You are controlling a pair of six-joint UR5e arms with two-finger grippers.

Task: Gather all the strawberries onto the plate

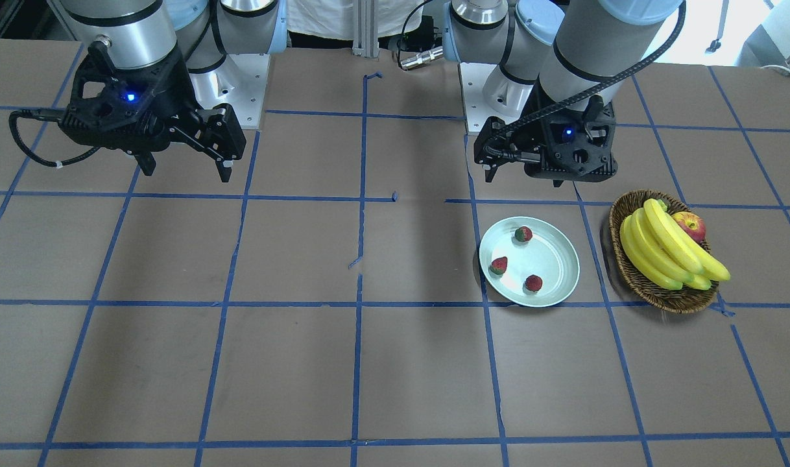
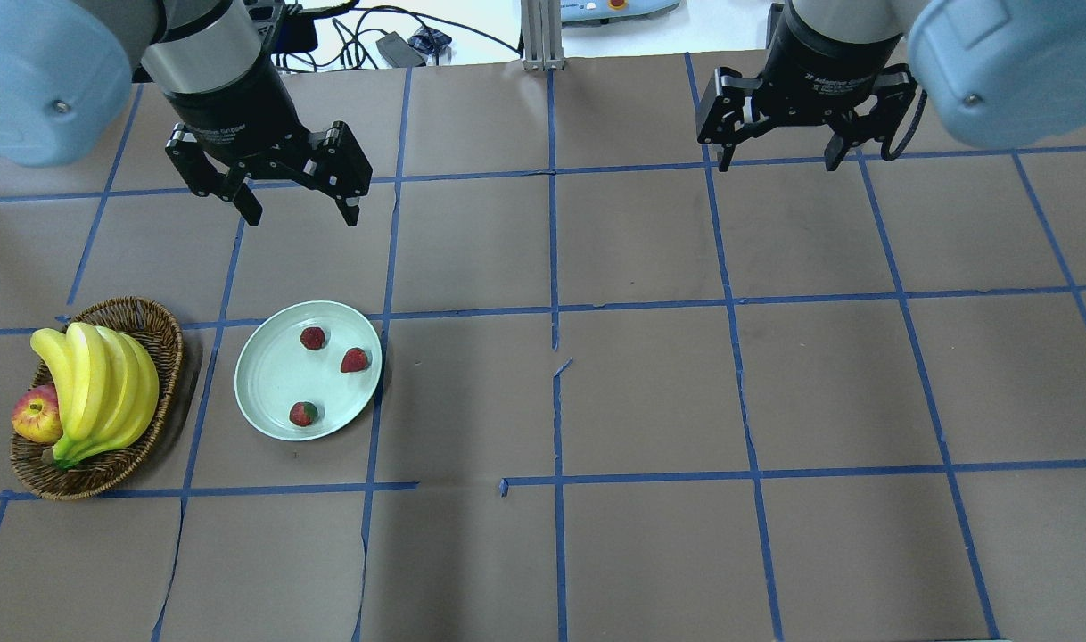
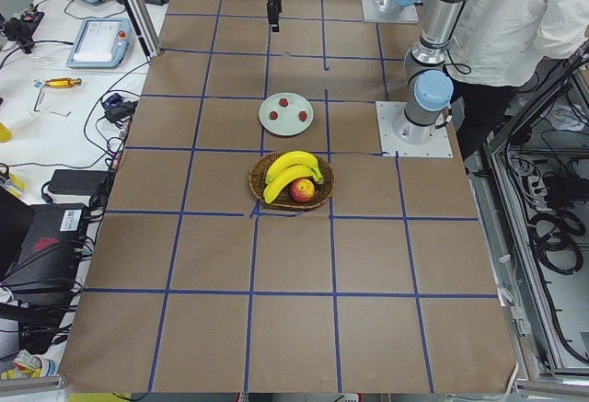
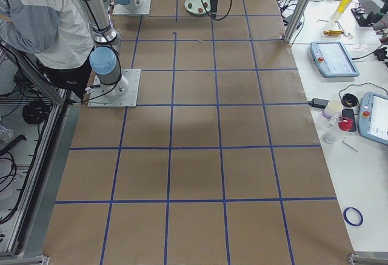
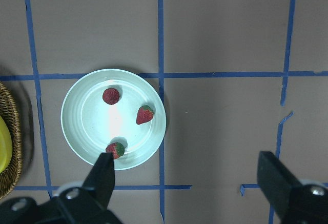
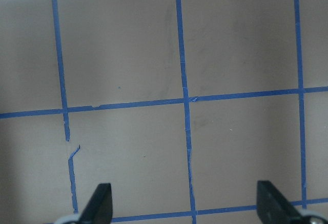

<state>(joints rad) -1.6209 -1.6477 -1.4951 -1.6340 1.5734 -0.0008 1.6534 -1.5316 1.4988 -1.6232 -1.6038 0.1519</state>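
L claw: you've got it spread wide, nothing held, raised above the table.
R claw: spread too, holding nothing, well apart from the plate.
Strawberries: all 3 lie in the plate, apart from each other.
Plate vs L claw: below it, no contact; in your wrist view it sits toward one fingertip's side.
Beside plate: wicker basket w/ bananas and apple.
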